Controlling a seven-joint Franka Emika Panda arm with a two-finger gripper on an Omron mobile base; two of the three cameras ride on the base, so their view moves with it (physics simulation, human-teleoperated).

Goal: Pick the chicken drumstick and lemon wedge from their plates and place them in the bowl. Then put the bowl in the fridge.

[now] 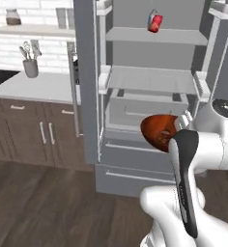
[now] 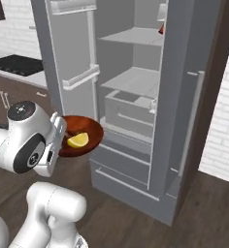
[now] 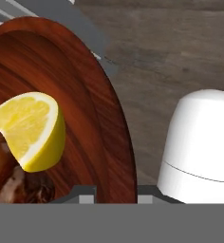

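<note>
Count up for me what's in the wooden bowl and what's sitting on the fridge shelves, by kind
Lemon wedge, in the bowl: 1
Chicken drumstick, in the bowl: 1
Red can, on the fridge's upper shelf: 1
Total: 3

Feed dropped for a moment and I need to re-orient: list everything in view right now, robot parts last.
bowl: one, dark reddish-brown wood, held up before the open fridge
lemon wedge: one, yellow, inside bowl
chicken drumstick: one, brown, inside bowl beside the lemon
fridge: one, grey, doors open, pale shelves and drawers
red can: one, top fridge shelf
utensil holder: one, grey, on counter left of fridge
stovetop: one, black, on counter
hand: one, gripping the bowl's rim
</note>
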